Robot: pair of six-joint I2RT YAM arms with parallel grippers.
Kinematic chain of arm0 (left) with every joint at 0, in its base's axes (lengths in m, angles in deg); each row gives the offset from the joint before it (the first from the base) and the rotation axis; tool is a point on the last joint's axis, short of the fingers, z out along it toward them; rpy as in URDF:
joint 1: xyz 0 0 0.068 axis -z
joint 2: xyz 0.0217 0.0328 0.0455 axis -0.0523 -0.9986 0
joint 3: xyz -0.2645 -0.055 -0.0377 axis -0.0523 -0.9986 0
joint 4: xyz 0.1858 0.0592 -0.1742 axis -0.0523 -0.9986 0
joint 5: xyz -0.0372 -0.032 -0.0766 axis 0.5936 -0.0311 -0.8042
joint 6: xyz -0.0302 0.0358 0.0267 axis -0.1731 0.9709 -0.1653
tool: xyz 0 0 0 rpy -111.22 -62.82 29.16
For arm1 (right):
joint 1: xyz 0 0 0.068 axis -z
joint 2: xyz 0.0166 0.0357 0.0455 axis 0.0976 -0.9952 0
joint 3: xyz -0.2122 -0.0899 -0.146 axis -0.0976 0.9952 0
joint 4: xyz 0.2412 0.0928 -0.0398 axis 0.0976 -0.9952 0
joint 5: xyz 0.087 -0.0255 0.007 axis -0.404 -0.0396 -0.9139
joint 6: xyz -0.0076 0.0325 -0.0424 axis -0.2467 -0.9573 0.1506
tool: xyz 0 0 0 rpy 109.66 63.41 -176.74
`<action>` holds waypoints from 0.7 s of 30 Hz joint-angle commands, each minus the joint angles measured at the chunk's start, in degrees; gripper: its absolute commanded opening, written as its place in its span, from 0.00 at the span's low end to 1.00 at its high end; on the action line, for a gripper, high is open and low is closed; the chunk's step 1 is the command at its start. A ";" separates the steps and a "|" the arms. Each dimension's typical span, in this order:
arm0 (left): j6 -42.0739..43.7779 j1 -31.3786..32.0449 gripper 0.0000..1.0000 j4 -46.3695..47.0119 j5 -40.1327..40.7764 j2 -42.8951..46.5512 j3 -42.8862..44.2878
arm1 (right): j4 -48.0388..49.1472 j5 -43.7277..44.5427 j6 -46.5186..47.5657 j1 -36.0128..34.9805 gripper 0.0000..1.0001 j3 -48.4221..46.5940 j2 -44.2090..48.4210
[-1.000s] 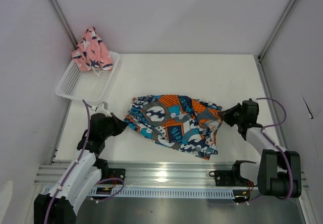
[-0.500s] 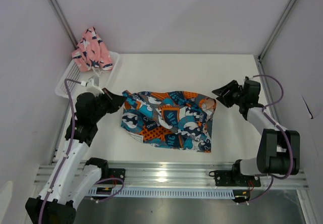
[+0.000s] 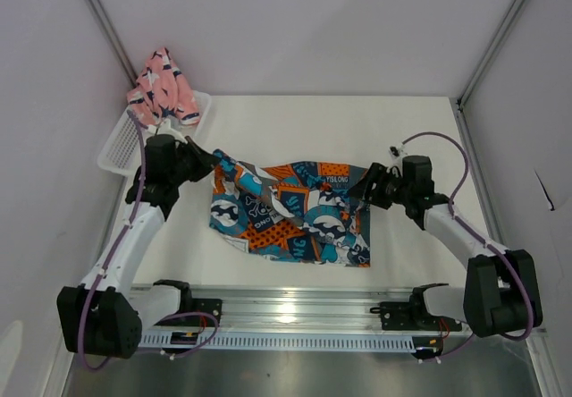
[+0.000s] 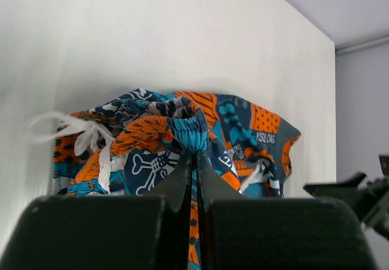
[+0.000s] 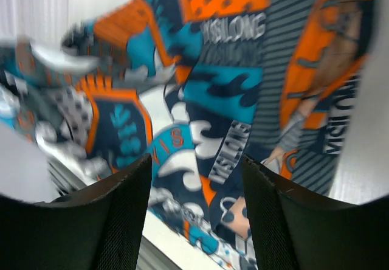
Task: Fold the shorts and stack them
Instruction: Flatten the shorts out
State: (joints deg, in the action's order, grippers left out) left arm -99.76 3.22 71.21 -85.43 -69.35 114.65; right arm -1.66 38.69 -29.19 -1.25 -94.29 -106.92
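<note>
**Gripper pair: left gripper [image 3: 204, 166] pinching, right gripper [image 3: 362, 187] spread**

- Item 1, left gripper: pressed together on the blue waistband edge of the printed shorts [image 3: 295, 214]. That corner lifted and bunched, white drawstring hanging loose beside the pinch. Arm stretched well forward from its base, wrist turned inward, standing just beside the basket [image 3: 121, 151].
- Item 2, right gripper: spread over the edge of the printed shorts farthest from the basket, nothing pinched. Contact with the cloth not determinable. Arm reaching inward and low, pointing back toward the basket.
- Item 3, printed shorts: on the desk [image 3: 295, 129], near the basket on its open side. Rumpled, loosely spread, no clean fold visible.
- Item 4, pink shorts [image 3: 161, 93]: heaped on the basket's far rim, apart from both arms.
- Progress, as a judgement: early. Spreading and flattening of the first pair in hand. Both folds and the stacking left to do.
</note>
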 commanded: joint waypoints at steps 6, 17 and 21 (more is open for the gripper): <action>0.93 -8.39 0.00 3.97 -0.11 -5.03 2.42 | -7.34 10.88 11.00 -11.86 0.57 1.21 3.38; -0.83 -9.38 0.00 8.81 -2.40 -4.42 -2.40 | -12.44 22.15 7.14 -23.55 0.56 7.54 12.43; -1.80 -9.38 0.00 9.16 -2.32 -4.33 -3.99 | -11.92 22.77 4.43 -26.01 0.56 9.21 13.40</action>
State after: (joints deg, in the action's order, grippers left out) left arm -100.17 -5.87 77.42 -86.71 -75.15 111.76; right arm -12.83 58.80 -22.61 -25.49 -86.45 -95.14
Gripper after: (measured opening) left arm 0.004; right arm 0.558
